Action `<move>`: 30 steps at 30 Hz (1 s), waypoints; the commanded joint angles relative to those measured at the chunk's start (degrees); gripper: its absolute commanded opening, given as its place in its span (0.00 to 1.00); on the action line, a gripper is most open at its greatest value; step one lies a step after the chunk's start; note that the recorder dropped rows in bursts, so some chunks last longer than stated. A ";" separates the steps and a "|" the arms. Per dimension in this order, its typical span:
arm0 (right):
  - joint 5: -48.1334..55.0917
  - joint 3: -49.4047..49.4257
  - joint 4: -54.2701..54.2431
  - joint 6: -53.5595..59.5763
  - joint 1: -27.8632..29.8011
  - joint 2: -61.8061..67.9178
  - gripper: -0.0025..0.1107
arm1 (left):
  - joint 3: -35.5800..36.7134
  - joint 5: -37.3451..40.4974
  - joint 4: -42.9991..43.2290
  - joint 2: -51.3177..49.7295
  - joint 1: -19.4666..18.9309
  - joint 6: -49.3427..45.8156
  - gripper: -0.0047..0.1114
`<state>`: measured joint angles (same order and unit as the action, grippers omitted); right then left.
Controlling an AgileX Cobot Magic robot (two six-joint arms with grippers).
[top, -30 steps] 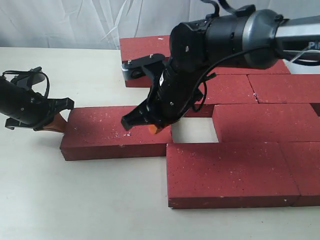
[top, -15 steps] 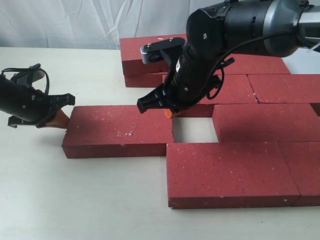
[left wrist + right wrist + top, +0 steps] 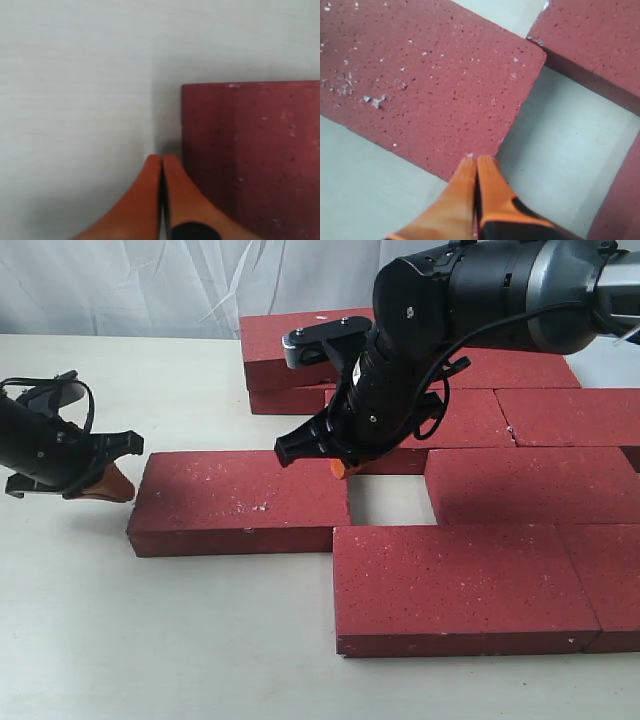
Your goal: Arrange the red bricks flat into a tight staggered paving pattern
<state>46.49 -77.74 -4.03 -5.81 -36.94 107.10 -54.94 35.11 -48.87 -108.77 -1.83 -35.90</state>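
Resting flat on your cream matte tabletop (image 3: 150,640), one dark red rectangular paving brick (image 3: 240,502) with a gritty, white-flecked face lies on the left of the exterior view, long side toward the camera. Its near right corner sits just beside the wide front brick (image 3: 455,585) of the laid dark red paving. A bare square of table (image 3: 390,498) separates its right end from the next brick in its row (image 3: 530,485). More bricks fill the rows behind, and at the back a brick (image 3: 290,335) appears to sit on top of another. Your left gripper (image 3: 108,485), black with orange fingers, is low over the table at the lone brick's left short end. The wrist view shows its jaws pressed together on nothing, with the tips (image 3: 161,161) just beside the brick's end face (image 3: 250,160) — you cannot tell whether they touch it. Your right gripper (image 3: 340,468) reaches across the middle and comes down at the far long edge of the same brick, near its right corner. Its orange fingers (image 3: 465,185) are likewise closed and empty. They point at the brick's edge (image 3: 430,85) where it meets the bare gap — contact there is also unclear.
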 commanded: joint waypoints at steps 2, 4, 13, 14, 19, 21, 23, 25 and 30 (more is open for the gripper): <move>0.33 -0.05 0.74 -0.10 0.27 -0.53 0.01 | -2.78 0.92 12.37 0.27 -0.19 11.65 0.04; 0.33 -0.05 0.74 -0.10 0.27 -0.53 0.01 | -3.15 1.74 12.64 0.54 -0.19 11.81 0.04; 0.33 -0.05 0.74 -0.10 0.27 -0.53 0.01 | -3.18 1.88 13.43 0.54 6.93 12.12 0.04; 0.33 -0.05 0.74 -0.10 0.27 -0.53 0.01 | -3.18 1.12 13.59 0.54 7.77 12.68 0.04; 0.33 -0.05 0.74 -0.10 0.27 -0.53 0.01 | -3.18 0.07 13.09 0.54 10.45 13.07 0.04; 0.33 -0.05 0.74 -0.10 0.27 -0.53 0.01 | -3.18 -0.34 12.28 0.54 11.17 13.07 0.04; 0.33 -0.05 0.74 -0.10 0.27 -0.53 0.01 | -3.18 -0.70 11.81 0.54 11.76 13.07 0.04; 0.33 -0.05 0.74 -0.10 0.27 -0.53 0.01 | -3.18 -1.19 11.22 0.44 12.29 12.86 0.04; 0.33 -0.05 0.74 -0.10 0.27 -0.53 0.01 | -3.18 -3.29 10.46 0.06 13.41 12.73 0.04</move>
<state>46.55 -77.74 -3.81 -5.84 -36.94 107.10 -57.93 33.08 -37.29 -108.77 10.93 -23.17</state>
